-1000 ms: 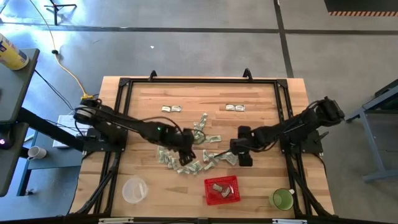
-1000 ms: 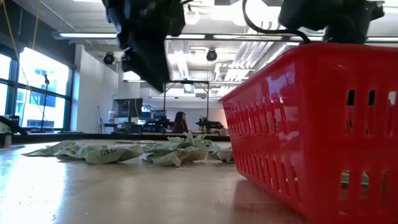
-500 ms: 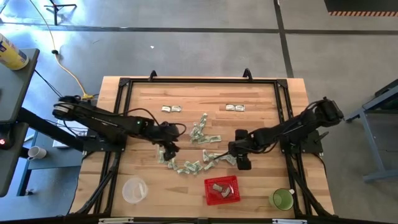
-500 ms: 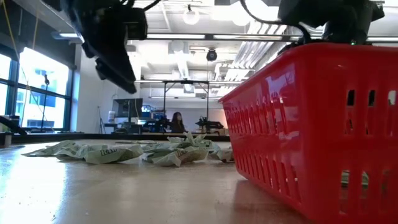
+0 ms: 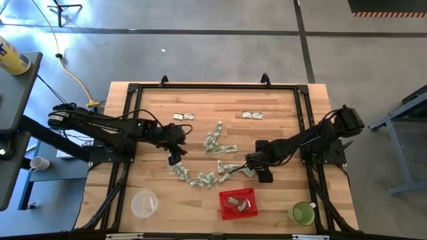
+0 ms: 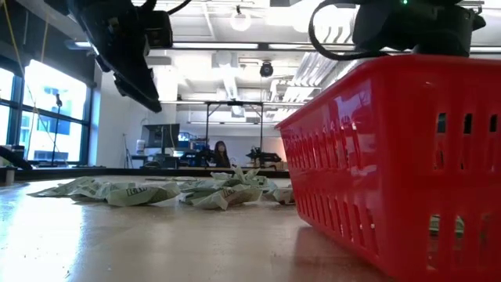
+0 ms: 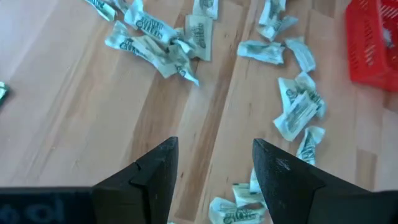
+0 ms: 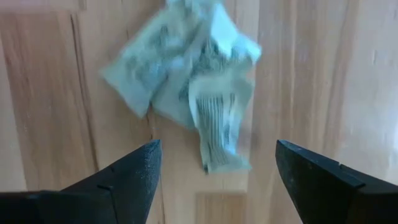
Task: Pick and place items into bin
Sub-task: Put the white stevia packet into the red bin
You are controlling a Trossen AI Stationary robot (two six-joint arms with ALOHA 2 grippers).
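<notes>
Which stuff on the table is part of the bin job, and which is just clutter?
Job:
- wrapped pieces, scattered mid-table
- red basket, a few pieces already inside
- left gripper, open
- right gripper, open above a piece

Clutter:
- clear container
- green cup

A robotics lab or industrial-style workspace: a wooden table (image 5: 200, 103) edged by a black metal frame (image 5: 137, 90) stands on a bare grey concrete floor (image 5: 200, 53) marked with dark seams, a yellow cable (image 5: 70, 73) trailing across it. Beyond the table, the low view opens onto a large open-plan hall with exposed ceiling ducts (image 6: 235, 74), hanging round lamps (image 6: 267, 69) and tall windows (image 6: 47, 110) at the side. Desks with monitors (image 6: 168, 137) line the far end, where a person (image 6: 217, 151) sits at work. A microphone-like stand (image 6: 57, 106) rises by the windows.
</notes>
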